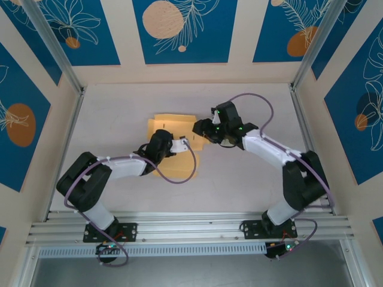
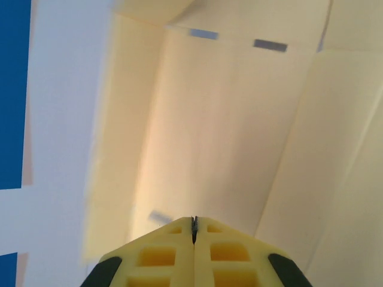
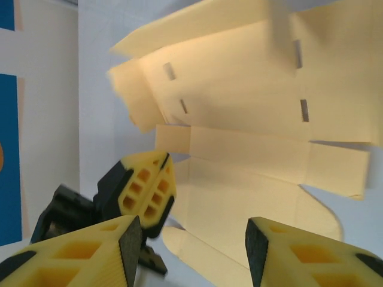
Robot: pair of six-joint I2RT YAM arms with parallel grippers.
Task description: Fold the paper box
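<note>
The paper box (image 1: 170, 122) lies mostly flat in the middle of the table (image 1: 251, 179), a pale yellow blank with slots cut in it; in the right wrist view its far flaps (image 3: 197, 24) stand partly raised while the near panels lie flat. The left gripper (image 1: 179, 143) sits over the blank's middle, its pads pressed together with nothing visible between them (image 2: 193, 222); the panel (image 2: 227, 131) stretches away ahead of it. The right gripper (image 1: 199, 127) hangs at the box's right edge with jaws half open (image 3: 191, 236), pointing left across the sheet; the box lies to its left and below. Judging from this, the right arm is better placed to take a flap, the left to pin the base.
</note>
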